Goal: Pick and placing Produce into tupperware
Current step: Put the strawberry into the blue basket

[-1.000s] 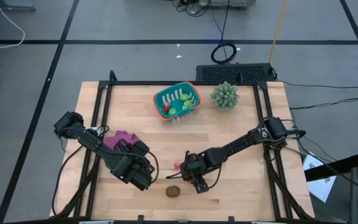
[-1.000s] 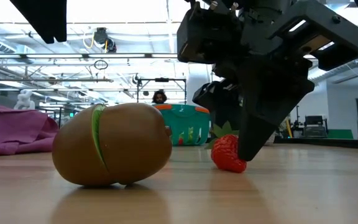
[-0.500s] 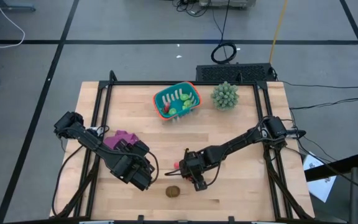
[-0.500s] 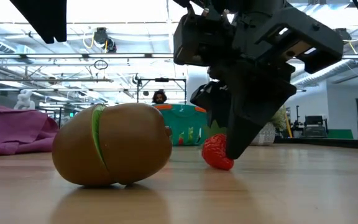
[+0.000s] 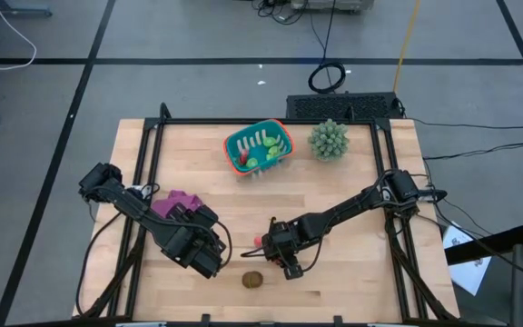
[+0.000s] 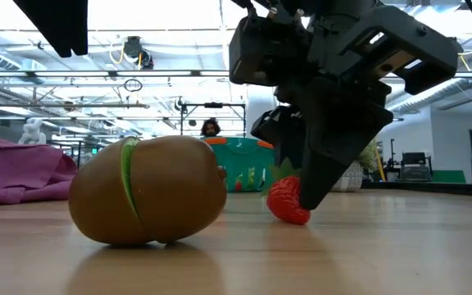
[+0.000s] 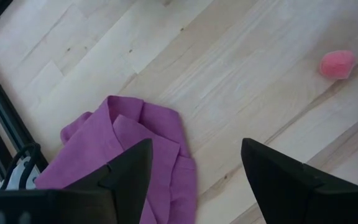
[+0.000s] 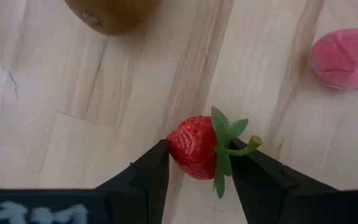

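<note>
A red toy strawberry (image 8: 194,144) with a green leafy cap lies on the wooden table near its front, between the fingers of my right gripper (image 8: 197,152), which is shut on it. A brown oval fruit (image 5: 252,280) lies just nearer the front edge, and a pink-red piece (image 5: 258,242) lies beside the gripper. The teal tupperware (image 5: 259,147) stands at the far middle, with several small pieces in it. My left gripper (image 7: 194,155) hangs open above the table next to the purple cloth (image 5: 178,202). My right gripper pinches the strawberry between its two fingers. One finger (image 8: 151,168) is on the red body's side (image 8: 174,142), the other is at the leafy cap end (image 8: 232,149). The fingers slant down from the table's right. The strawberry rests on the table (image 6: 289,205).
A spiky pale-green plant (image 5: 329,139) stands at the far right, next to the tupperware. Black rails (image 5: 143,163) run along the table's edges. Bare wood lies between the near fruits and the tupperware.
My right gripper has shifted slightly toward the table's left. The strawberry has slid a little that way along the table with it, and one finger now stands against the berry. My left arm has kept still.
</note>
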